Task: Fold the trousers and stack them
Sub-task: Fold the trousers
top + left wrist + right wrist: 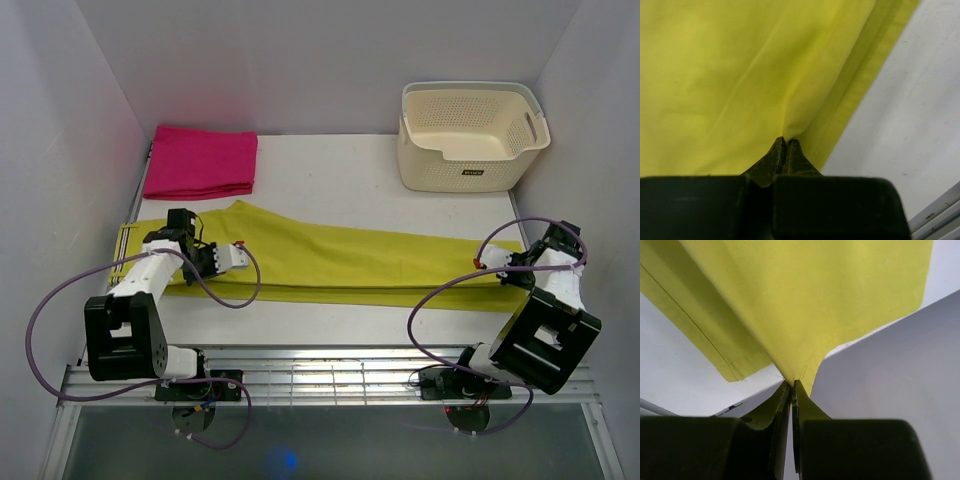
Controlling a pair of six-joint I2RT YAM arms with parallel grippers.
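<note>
Top external view has the trousers [340,262] stretched flat across the near half of the table [350,180], running from the left arm to the right arm. The left gripper [238,256] sits on the cloth toward its left end. The right gripper [486,262] meets the right end, close to the side wall.

Left wrist view shows its fingers [775,157] pressed together on a small raised fold of the fabric, just inside one edge of the cloth, with bare table beside it. Right wrist view shows that gripper pinching the edge of an upper layer, held apart from a lower layer whose hem corner lies on the table.

Only the overhead view takes in the folded pink cloth [200,160] and the cream basket [470,135] at the back; the basket's dark label [471,172] is too small to read
</note>
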